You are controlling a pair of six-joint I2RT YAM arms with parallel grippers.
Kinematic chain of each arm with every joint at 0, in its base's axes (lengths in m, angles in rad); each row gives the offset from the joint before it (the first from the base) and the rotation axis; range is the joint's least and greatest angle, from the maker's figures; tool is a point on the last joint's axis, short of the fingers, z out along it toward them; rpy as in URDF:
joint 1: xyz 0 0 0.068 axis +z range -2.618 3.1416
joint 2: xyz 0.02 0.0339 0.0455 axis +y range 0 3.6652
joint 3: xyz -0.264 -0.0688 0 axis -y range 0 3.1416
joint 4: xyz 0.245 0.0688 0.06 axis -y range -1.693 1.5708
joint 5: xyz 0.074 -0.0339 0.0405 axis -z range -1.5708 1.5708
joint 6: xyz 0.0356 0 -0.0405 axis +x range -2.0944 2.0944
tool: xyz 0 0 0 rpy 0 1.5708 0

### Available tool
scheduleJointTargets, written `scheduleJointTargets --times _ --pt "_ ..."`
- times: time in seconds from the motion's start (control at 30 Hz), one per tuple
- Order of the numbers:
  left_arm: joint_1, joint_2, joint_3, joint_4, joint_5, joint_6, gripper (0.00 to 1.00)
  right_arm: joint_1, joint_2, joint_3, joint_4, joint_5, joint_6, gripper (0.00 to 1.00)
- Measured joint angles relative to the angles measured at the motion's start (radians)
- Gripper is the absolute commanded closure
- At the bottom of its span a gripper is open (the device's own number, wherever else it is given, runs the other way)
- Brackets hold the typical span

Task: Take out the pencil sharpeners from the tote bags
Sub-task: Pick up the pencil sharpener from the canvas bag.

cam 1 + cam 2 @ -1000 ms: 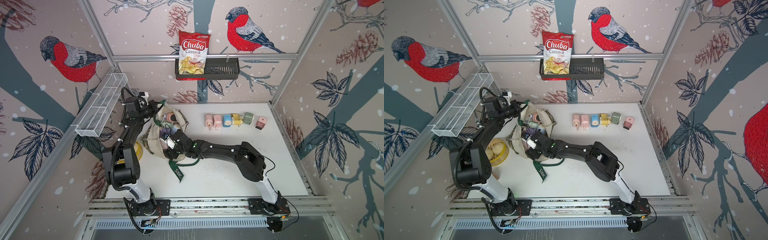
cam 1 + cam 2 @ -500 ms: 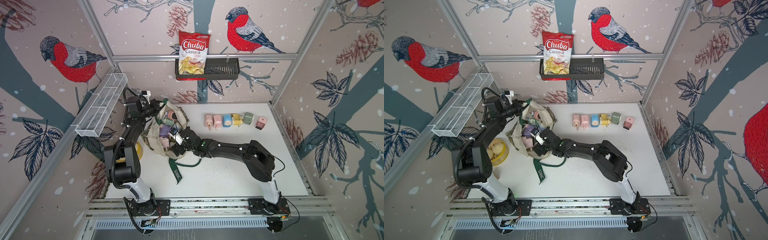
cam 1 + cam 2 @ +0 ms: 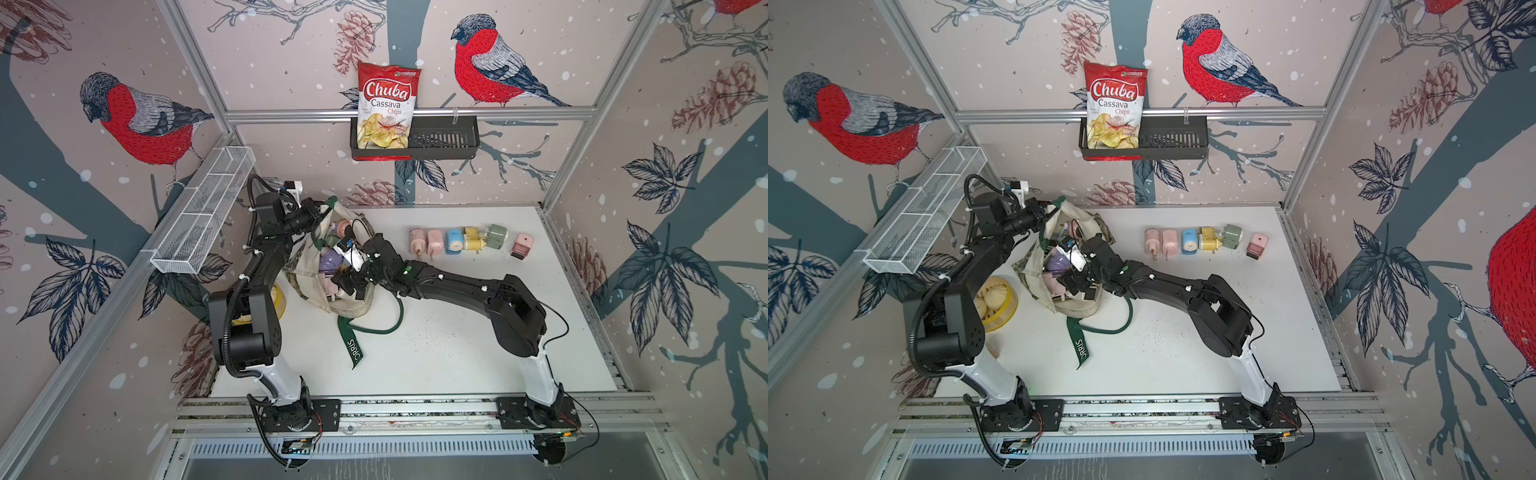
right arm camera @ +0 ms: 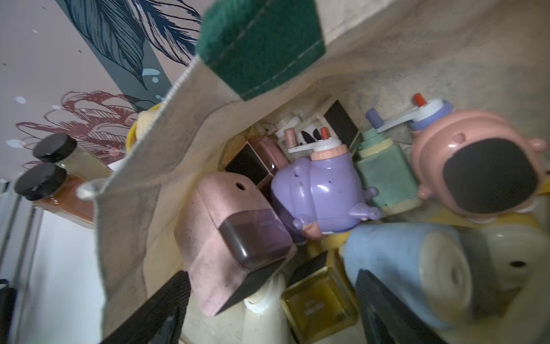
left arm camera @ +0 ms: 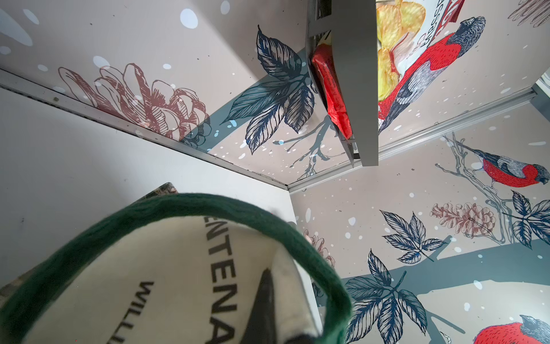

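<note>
The cream tote bag (image 3: 309, 266) (image 3: 1034, 270) lies on the white table with its mouth held wide. My left gripper (image 3: 320, 210) (image 5: 279, 297) is shut on the far rim by the green handle (image 5: 208, 205). My right gripper (image 3: 347, 286) (image 4: 272, 277) is open inside the mouth and holds nothing. Its fingers (image 4: 166, 297) straddle a pink pencil sharpener (image 4: 220, 226) with a dark drawer and a yellow drawer (image 4: 318, 297). Purple (image 4: 318, 190), green (image 4: 384, 175), round pink (image 4: 476, 160) and blue (image 4: 401, 262) sharpeners crowd the bag. Several more stand in a row (image 3: 455, 241) (image 3: 1190, 243) on the table.
A yellow bowl (image 3: 1000, 299) of pale discs sits left of the bag, by my left arm. Two black-lidded bottles (image 4: 50, 175) stand just outside the bag. One green handle strap (image 3: 353, 349) trails over the table. On the walls hang a white wire basket (image 3: 208, 212) and a black basket (image 3: 444, 141) with the chips bag (image 3: 386, 108).
My left gripper has kept hold of the bag's rim, and more sharpeners show. My right arm has risen a little, its gripper staying open in the bag.
</note>
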Motion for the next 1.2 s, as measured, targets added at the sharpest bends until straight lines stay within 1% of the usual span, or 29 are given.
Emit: scheduleJointTargets --times 0.13,0.27,0.33,0.37,0.4,0.53,0.7,1.03,1.2 --pt "0.0 0.0 0.0 0.0 0.0 0.0 1.0 0.008 0.013 0.027 -0.054 -0.046 -0.074 0.11" --pt "0.0 0.0 0.0 0.0 0.0 0.0 1.0 -0.018 0.013 0.037 -0.086 -0.066 -0.18 0.08" --pt "0.0 0.0 0.0 0.0 0.0 0.0 1.0 -0.029 0.013 0.043 -0.108 -0.074 -0.233 0.05" --pt "0.0 0.0 0.0 -0.001 -0.001 0.0 1.0 -0.031 0.014 0.049 -0.119 -0.077 -0.265 0.01" --pt "0.0 0.0 0.0 -0.001 -0.001 0.0 1.0 -0.031 0.017 0.055 -0.128 -0.078 -0.297 0.0" --pt "0.0 0.0 0.0 0.0 -0.003 0.0 1.0 -0.019 0.034 0.082 -0.154 -0.071 -0.416 0.0" --pt "0.0 0.0 0.0 0.0 -0.003 0.0 1.0 -0.006 0.064 0.106 -0.153 -0.024 -0.532 0.0" --pt "0.0 0.0 0.0 0.0 -0.003 0.0 1.0 0.012 0.172 0.217 -0.15 0.026 -0.652 0.0" --pt "0.0 0.0 0.0 -0.001 -0.003 0.0 1.0 0.024 0.223 0.29 -0.163 0.023 -0.686 0.0"
